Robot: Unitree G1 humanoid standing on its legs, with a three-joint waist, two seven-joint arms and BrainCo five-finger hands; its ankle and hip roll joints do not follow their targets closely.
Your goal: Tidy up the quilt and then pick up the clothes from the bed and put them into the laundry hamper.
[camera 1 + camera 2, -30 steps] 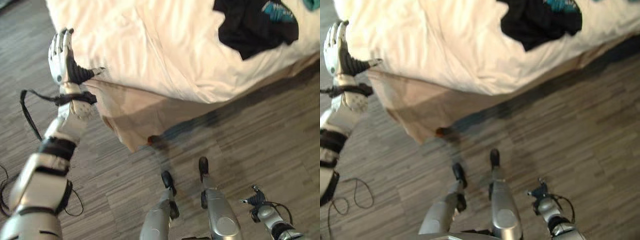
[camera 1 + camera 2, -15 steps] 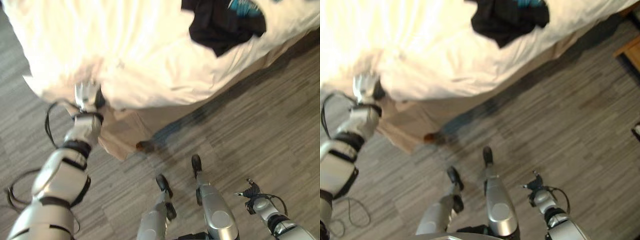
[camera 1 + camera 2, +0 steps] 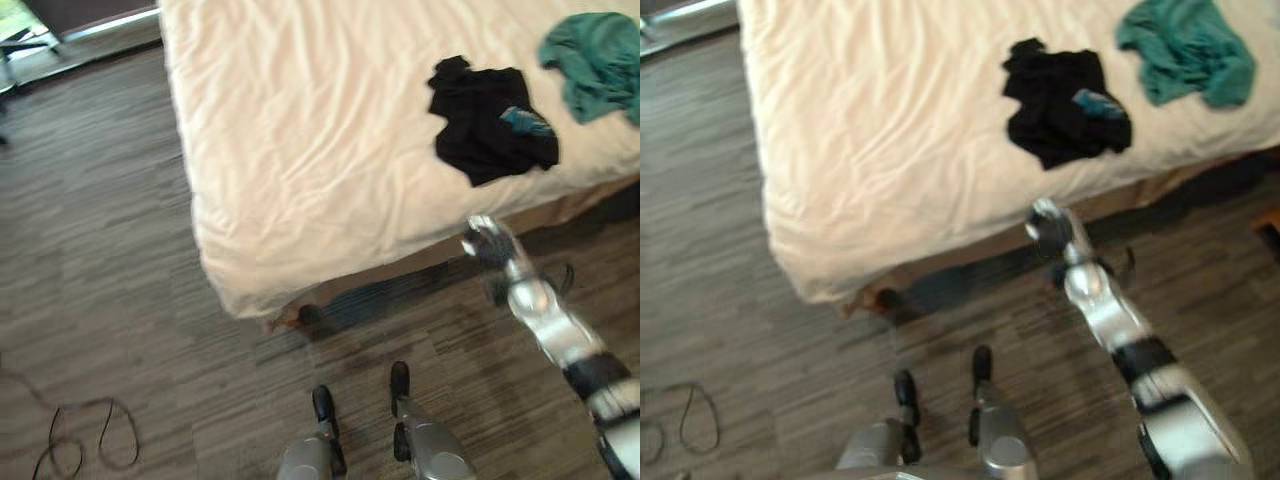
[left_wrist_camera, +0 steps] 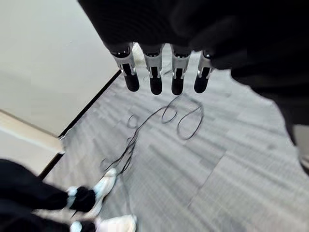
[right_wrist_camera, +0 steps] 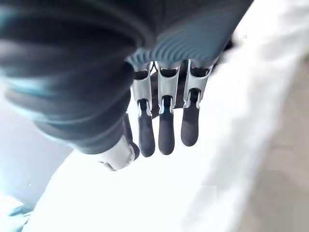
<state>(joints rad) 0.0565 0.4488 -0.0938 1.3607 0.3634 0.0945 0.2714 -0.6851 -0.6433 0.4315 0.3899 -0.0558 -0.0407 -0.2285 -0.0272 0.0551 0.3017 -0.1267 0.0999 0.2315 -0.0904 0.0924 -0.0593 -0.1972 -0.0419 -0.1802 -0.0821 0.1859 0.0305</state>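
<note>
Big cream quilt spread across the bed now, soft and lightly creased, its near edge draping over the side above the grey wood-grain floor. On it, 2 garments: a crumpled black top with a small blue patch, and beyond it a bunched teal cloth, limp and folded on itself. Right hand is up at the bed's edge just below the black top, fingers curling closed, holding nothing. Left hand hangs over the floor, fingers loose and extended, also carrying nothing; a person's shoes show past it.

Risk from here, as I judge it: reaching for the black top from this low edge, the fingers could snag the quilt along with the garment and drag the cover crooked again. Floppy fabric could also slip from a partial pinch.
</note>
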